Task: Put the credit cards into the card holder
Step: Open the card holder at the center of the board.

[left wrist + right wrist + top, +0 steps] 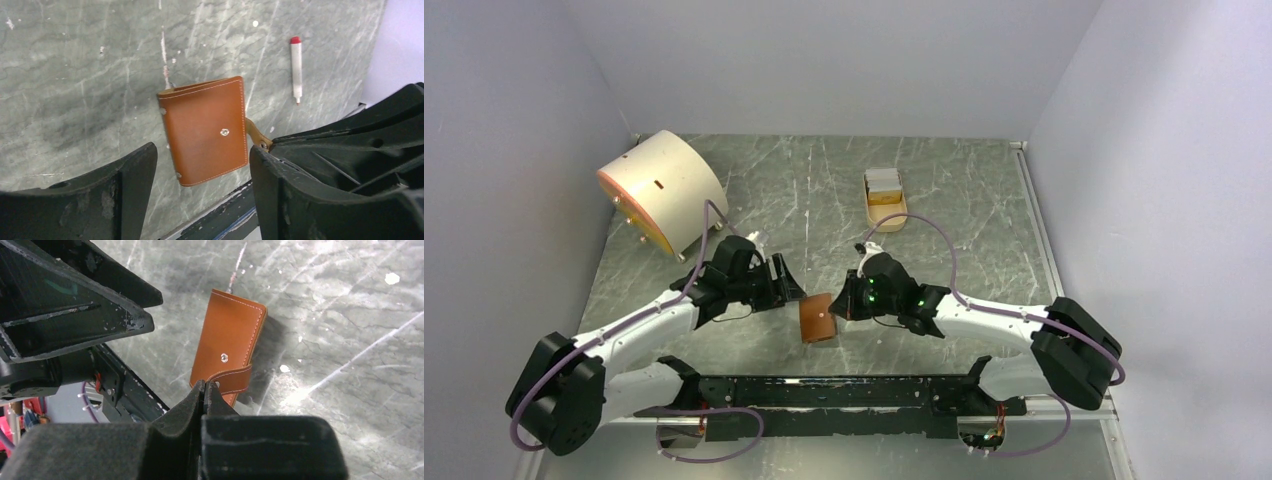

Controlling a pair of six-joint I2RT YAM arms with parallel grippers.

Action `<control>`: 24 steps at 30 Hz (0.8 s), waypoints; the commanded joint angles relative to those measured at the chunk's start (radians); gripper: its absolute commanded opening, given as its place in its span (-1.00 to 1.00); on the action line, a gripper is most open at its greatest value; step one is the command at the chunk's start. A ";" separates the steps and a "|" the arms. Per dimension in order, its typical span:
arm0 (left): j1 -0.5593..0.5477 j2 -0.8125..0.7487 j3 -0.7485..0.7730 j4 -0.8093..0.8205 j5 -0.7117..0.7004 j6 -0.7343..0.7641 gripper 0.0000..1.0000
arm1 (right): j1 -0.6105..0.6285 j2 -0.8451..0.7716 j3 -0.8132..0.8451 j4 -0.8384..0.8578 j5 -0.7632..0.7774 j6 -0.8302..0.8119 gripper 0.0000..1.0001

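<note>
Card holder (816, 318) is staying closed, brown side out, near the desk's (984, 200) front edge between both arms. Right pincer (204, 390) is clenching its snap tab (232, 380). Left pincer (202, 155) is standing released just beside it, not touching. Credit cards (883, 181) are lying in the tan tray (887, 218), well apart.

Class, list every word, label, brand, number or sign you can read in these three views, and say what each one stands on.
No text can be read in any view.
card holder: plain brown leather, metal snap, no brand.
pen: white, red cap, no legible print.
credit cards in the tray: too small to read.
drum: no lettering visible.
</note>
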 commanded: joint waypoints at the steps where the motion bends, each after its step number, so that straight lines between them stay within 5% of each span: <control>1: 0.003 -0.063 -0.012 0.037 0.052 -0.008 0.52 | -0.005 -0.024 0.039 0.046 -0.023 0.007 -1.00; 7: 0.010 -0.107 -0.030 -0.009 0.029 -0.036 0.55 | -0.005 -0.044 0.053 0.085 -0.055 0.056 -1.00; 24: 0.100 -0.134 -0.111 0.124 0.239 -0.029 0.66 | -0.005 -0.052 0.067 0.157 -0.116 0.110 -1.00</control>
